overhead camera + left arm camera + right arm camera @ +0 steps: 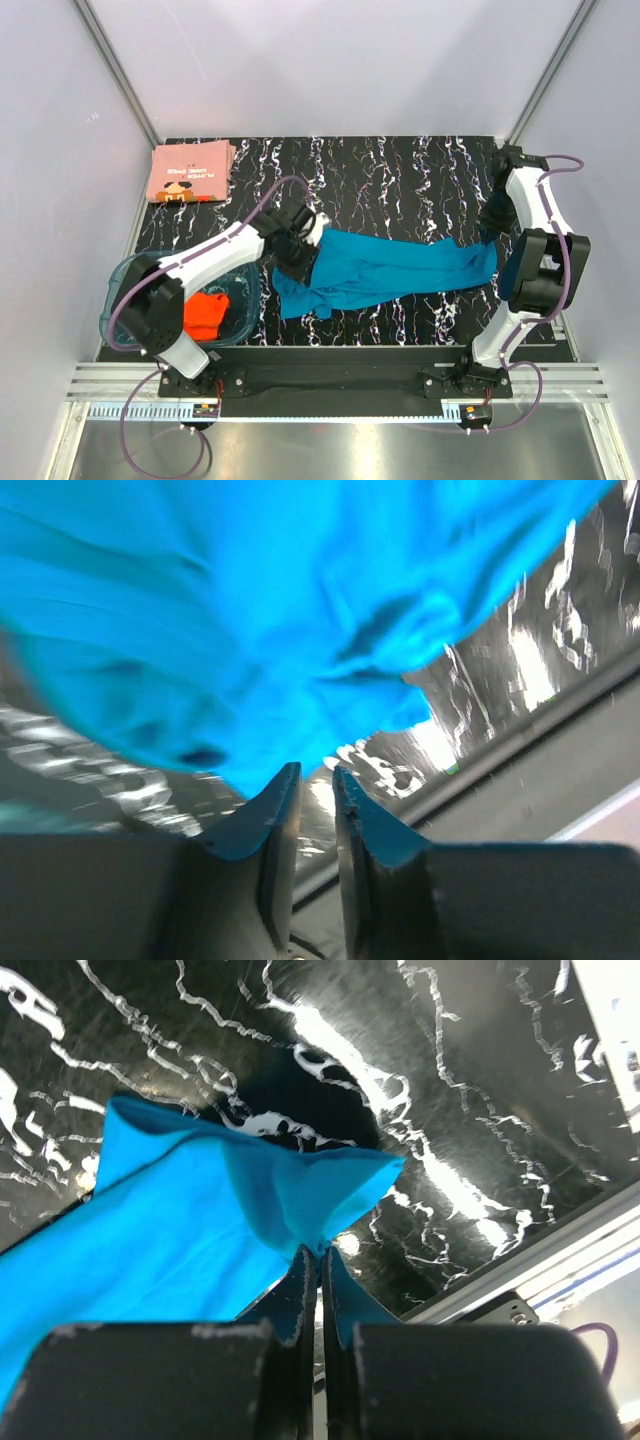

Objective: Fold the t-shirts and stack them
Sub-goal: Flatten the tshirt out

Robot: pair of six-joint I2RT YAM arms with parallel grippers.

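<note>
Jaws of the right gripper (320, 1256) pinch a corner of the teal t-shirt (390, 270), which lies across the table's (400, 175) near middle. The left gripper (316, 776) stands slightly parted (nothing between) at the cloth's left end.

Setting: robotics lab test cell. Plain white panels (330, 60) close off the back and sides, joined by aluminium struts (115, 70). A black marbled bench (400, 170) fills the centre. A slotted aluminium rail (560, 380) along the lower edge carries two bolted robot arms (210, 250).
</note>
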